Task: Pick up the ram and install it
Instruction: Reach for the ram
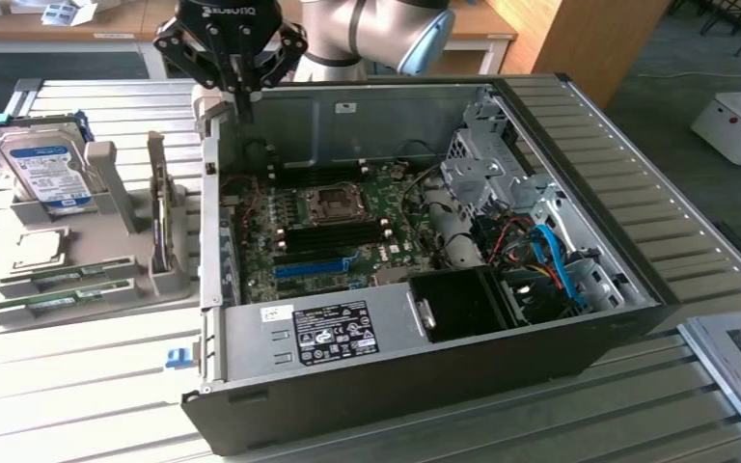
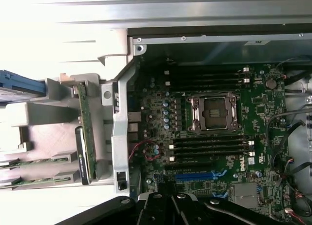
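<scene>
Two green ram sticks lie side by side in a grey holder beside the open computer case, one stick just behind the other. I cannot tell which of them is the task's ram. The wrist view shows them as well. My gripper hangs above the case's back corner, on the holder's side, well away from both sticks. Its fingers are shut with nothing between them. Black memory slots flank the CPU socket on the motherboard.
The holder also carries a hard drive, a loose processor and a green card standing on edge. A blue slot, cables and a black fan shroud sit inside the case. The case walls rise around the motherboard.
</scene>
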Robot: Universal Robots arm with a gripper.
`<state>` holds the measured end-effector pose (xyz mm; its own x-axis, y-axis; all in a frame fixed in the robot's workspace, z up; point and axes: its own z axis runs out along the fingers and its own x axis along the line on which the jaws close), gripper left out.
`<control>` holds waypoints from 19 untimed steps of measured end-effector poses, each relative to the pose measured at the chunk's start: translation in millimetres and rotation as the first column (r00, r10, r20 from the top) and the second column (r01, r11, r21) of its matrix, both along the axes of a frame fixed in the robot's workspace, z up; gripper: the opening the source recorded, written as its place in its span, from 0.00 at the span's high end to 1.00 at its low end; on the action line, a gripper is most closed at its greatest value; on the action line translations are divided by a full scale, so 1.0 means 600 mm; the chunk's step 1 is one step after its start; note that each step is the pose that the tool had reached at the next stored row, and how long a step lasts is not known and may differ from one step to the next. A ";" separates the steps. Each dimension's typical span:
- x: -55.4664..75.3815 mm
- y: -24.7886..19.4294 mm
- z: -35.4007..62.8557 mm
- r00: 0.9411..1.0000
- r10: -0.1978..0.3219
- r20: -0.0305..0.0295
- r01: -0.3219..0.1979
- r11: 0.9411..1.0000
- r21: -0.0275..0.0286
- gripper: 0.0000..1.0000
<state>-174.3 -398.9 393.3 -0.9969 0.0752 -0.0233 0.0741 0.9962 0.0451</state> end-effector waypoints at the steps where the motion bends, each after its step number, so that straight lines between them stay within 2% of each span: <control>1: -0.003 0.0000 0.000 1.000 0.000 0.000 0.000 1.000 0.000 0.90; 19: -0.059 0.0000 0.000 1.000 0.000 0.000 0.000 1.000 0.000 0.90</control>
